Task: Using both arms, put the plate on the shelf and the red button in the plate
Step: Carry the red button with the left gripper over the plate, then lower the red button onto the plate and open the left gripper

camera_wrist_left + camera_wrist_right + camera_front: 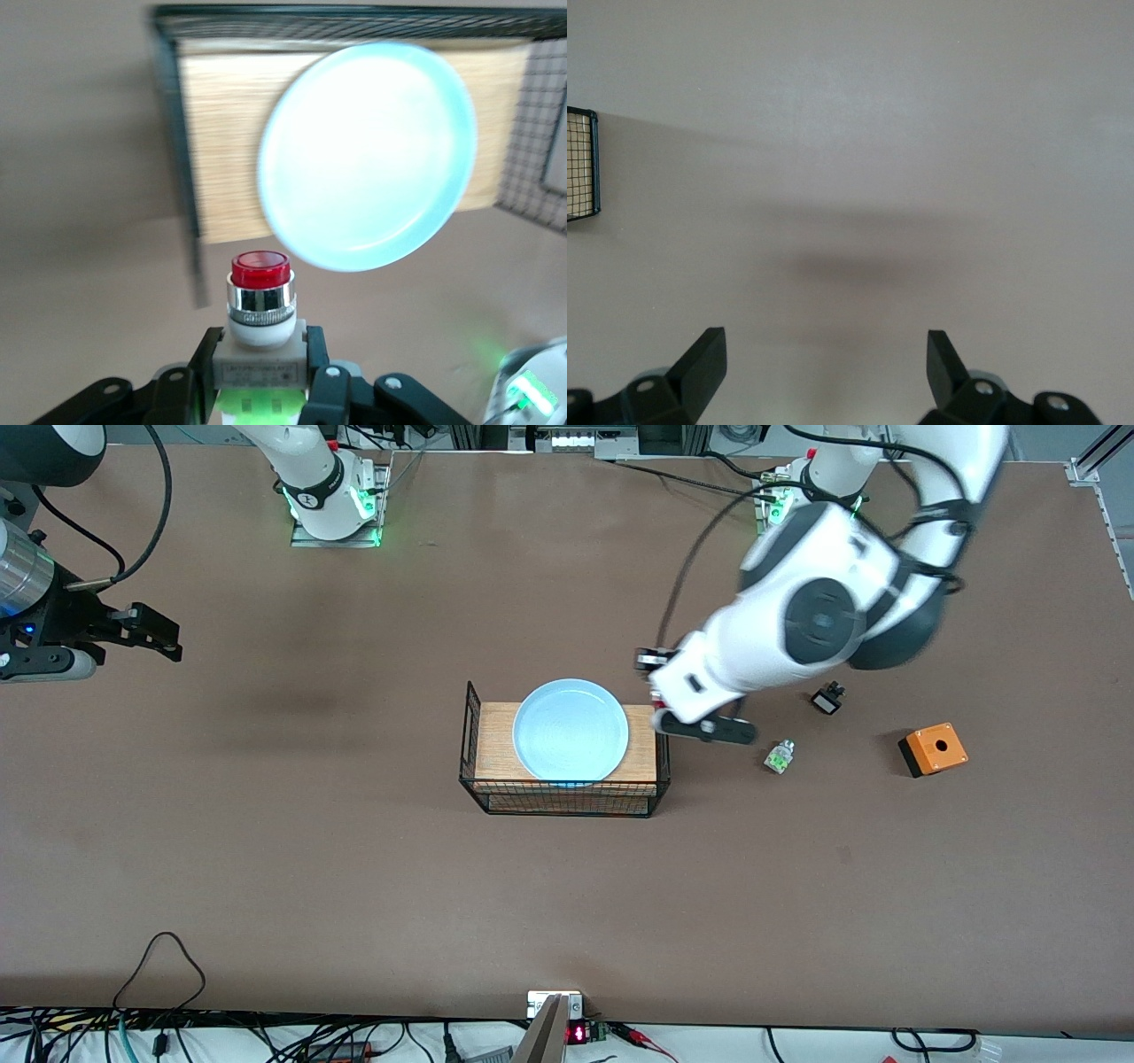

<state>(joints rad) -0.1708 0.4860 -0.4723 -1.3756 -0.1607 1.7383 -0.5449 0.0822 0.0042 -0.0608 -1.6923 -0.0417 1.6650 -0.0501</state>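
One plate (570,731): round, pale blue, raised rim, lying on wooden board (496,744) inside black wire basket (562,801), mid tabletop (354,868). One red button (260,305): red cap, metal ring, whitish body, clamped in left pincer (260,390) beside basket, toward left arm's end. One white-green part (779,756), one small black part (827,697), one orange box (933,748) on tabletop there. Right pincer (826,363) spread wide, holding nothing, over bare tabletop; that arm waits.

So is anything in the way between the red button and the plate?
Nothing visible is. The left gripper holds the red button just beside the wire basket, whose side wall stands lower than the button.
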